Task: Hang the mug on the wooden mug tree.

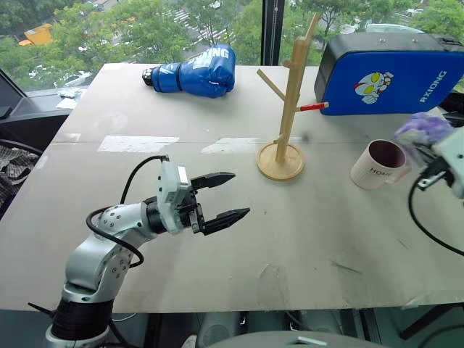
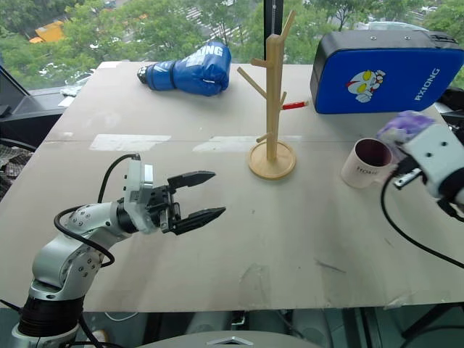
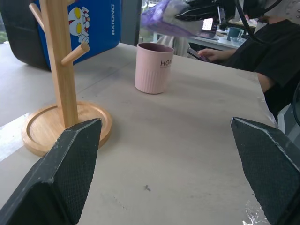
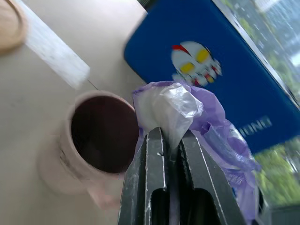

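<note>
The off-white mug [image 2: 366, 163] stands upright on the table [image 2: 290, 232], right of the wooden mug tree [image 2: 271, 101]. Just above it, the right gripper [image 4: 169, 140] is clenched on purple-and-white plastic wrap [image 4: 187, 112]. The left gripper [image 2: 197, 196] hovers spread, well apart.

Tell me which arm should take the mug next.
Probably the right, though the left gripper is open and empty, facing the mug past the wooden mug tree. The right gripper, which is nearer, is about to let go of the purple-and-white plastic wrap.

left fingers [image 1: 232, 196] apart, right fingers [image 4: 157, 154] pinched
</note>
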